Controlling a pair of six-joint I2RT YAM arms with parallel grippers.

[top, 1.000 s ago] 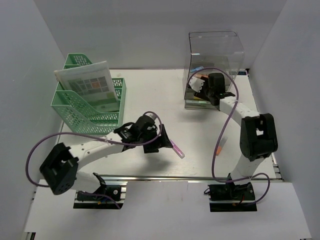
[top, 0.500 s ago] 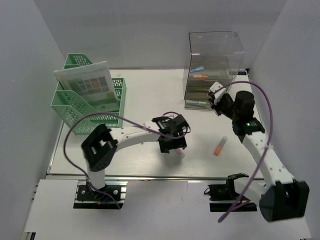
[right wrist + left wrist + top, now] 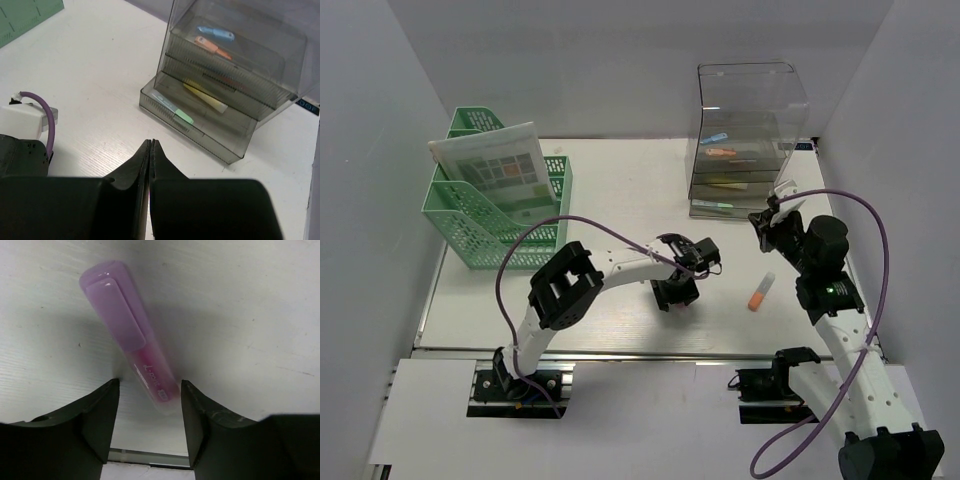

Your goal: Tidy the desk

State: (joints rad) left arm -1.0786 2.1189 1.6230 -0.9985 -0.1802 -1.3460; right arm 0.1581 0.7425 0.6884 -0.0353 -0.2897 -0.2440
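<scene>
Desk (image 3: 620,190), flat, white and matte, fills our overhead view between grey walls; a stubby orange marker (image 3: 760,292) lies between our left gripper (image 3: 678,297) and right gripper (image 3: 770,215). Left wrist: spread fingers straddle a glossy pink highlighter (image 3: 127,335). Right wrist: 2 fingers pressed together, empty, facing smoky plastic drawers (image 3: 235,95).

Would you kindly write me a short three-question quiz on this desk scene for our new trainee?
1. True or false: the right tool is shut and empty.
2. What colour is the highlighter lying between the open fingers of the left tool? A) pink B) green C) blue
3. Fill in: the orange marker lies loose on the ____.

Key: 1 true; 2 A; 3 desk.
</scene>
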